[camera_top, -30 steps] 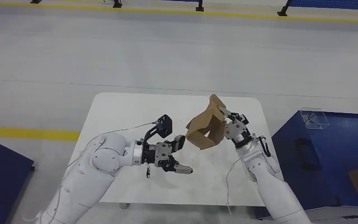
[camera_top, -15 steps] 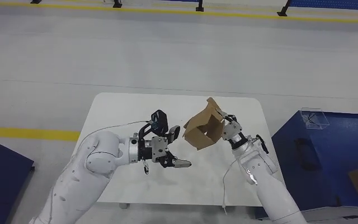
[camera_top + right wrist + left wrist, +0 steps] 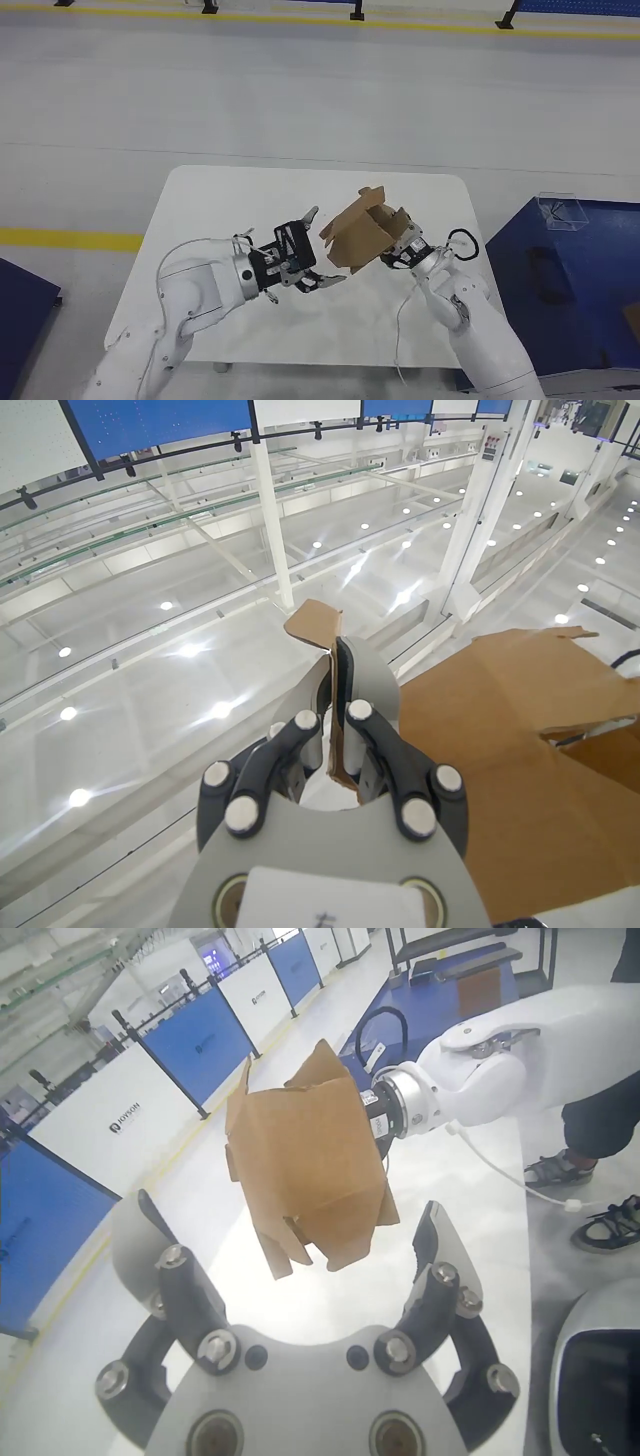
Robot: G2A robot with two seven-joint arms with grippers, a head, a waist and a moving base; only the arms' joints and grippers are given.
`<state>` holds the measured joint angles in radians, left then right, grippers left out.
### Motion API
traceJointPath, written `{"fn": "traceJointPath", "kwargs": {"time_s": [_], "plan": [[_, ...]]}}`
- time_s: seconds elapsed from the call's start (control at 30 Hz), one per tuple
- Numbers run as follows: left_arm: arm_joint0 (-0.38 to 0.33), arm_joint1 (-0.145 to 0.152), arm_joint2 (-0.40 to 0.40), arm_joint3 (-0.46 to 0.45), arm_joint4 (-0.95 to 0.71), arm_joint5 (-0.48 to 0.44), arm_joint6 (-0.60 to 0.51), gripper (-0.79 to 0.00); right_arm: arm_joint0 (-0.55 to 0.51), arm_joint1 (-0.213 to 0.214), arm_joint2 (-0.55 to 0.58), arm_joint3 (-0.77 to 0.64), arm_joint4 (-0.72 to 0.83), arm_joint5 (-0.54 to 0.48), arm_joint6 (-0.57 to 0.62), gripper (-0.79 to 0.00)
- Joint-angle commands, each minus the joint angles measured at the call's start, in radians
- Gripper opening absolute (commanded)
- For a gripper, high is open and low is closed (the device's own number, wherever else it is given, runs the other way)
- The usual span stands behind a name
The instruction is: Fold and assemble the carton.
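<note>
Carton (image 3: 358,238) over right half of the table (image 3: 220,205), beside the left gripper (image 3: 324,246); its flap in the right gripper (image 3: 336,680)

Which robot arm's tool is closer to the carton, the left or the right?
Right. The right tool is shut on a flap of the carton, holding it up. The left tool is open, facing the carton, not gripping it.

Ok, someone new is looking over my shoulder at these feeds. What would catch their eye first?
The brown carton, half formed with its flaps loose, hangs in the air above the white table. The right tool holds it up, shut on one flap. The left tool sits wide open close beside the carton, pointed at it.
</note>
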<state>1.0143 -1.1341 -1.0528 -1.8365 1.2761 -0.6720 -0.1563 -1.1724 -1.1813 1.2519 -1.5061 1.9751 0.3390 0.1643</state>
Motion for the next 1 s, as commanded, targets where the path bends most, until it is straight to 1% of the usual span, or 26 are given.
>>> {"fn": "traceJointPath", "kwargs": {"time_s": [0.0, 0.03, 0.07, 0.1, 0.13, 0.2, 0.23, 0.27, 0.3, 0.33, 0.37, 0.4, 0.47, 0.57, 0.63, 0.8, 0.97], "plan": [[-0.008, 0.006, -0.021, -0.057, 0.207, 0.093, -0.039, 0.000, -0.007, -0.002, 0.001, -0.002, 0.019, -0.006, -0.011, -0.785], [0.005, 0.010, -0.019, -0.095, 0.342, 0.141, -0.076, 0.000, -0.010, -0.004, 0.002, -0.003, 0.053, -0.003, -0.026, -0.785], [0.031, 0.013, -0.011, -0.147, 0.496, 0.230, -0.095, 0.000, -0.010, -0.007, 0.005, -0.001, 0.111, 0.008, -0.054, -0.785], [0.047, 0.013, -0.004, -0.168, 0.539, 0.277, -0.075, 0.000, -0.009, -0.009, 0.007, 0.002, 0.141, 0.014, -0.071, -0.785], [0.082, 0.012, 0.005, -0.177, 0.570, 0.349, -0.012, 0.000, -0.006, -0.011, 0.011, 0.009, 0.206, 0.026, -0.109, -0.785], [0.103, 0.013, 0.000, -0.161, 0.650, 0.435, 0.027, 0.000, 0.001, -0.015, 0.015, 0.017, 0.292, 0.044, -0.164, -0.785], [0.119, 0.012, 0.009, -0.150, 0.725, 0.492, 0.040, 0.000, 0.008, -0.017, 0.018, 0.023, 0.356, 0.059, -0.205, -0.785], [0.127, 0.011, 0.019, -0.145, 0.760, 0.528, 0.061, -0.006, 0.012, -0.018, 0.021, 0.026, 0.396, 0.067, -0.235, -0.785], [0.130, 0.010, 0.024, -0.140, 0.786, 0.553, 0.072, -0.080, 0.014, -0.019, 0.021, 0.027, 0.422, 0.076, -0.255, -0.785], [0.137, 0.008, 0.034, -0.130, 0.829, 0.596, 0.083, -0.148, 0.018, -0.019, 0.023, 0.030, 0.473, 0.093, -0.293, -0.785], [0.142, 0.005, 0.043, -0.122, 0.836, 0.615, 0.091, -0.163, 0.020, -0.020, 0.026, 0.030, 0.501, 0.102, -0.318, -0.785], [0.142, 0.003, 0.048, -0.113, 0.837, 0.617, 0.093, -0.151, 0.021, -0.020, 0.026, 0.030, 0.520, 0.108, -0.334, -0.785], [0.129, -0.003, 0.060, -0.099, 0.823, 0.605, 0.106, -0.157, 0.023, -0.020, 0.032, 0.028, 0.561, 0.116, -0.373, -0.785], [0.117, -0.007, 0.074, -0.097, 0.836, 0.581, 0.125, -0.108, 0.019, -0.022, 0.030, 0.021, 0.571, 0.110, -0.390, -0.785], [0.118, -0.010, 0.080, -0.101, 0.830, 0.564, 0.131, -0.099, 0.020, -0.023, 0.032, 0.020, 0.585, 0.105, -0.404, -0.785], [0.121, -0.016, 0.075, -0.115, 0.761, 0.527, 0.150, -0.108, 0.016, -0.025, 0.035, 0.009, 0.585, 0.097, -0.401, -0.785], [0.125, -0.021, 0.062, -0.109, 0.701, 0.509, 0.170, -0.145, 0.002, -0.027, 0.044, -0.006, 0.584, 0.091, -0.393, -0.785]]}}
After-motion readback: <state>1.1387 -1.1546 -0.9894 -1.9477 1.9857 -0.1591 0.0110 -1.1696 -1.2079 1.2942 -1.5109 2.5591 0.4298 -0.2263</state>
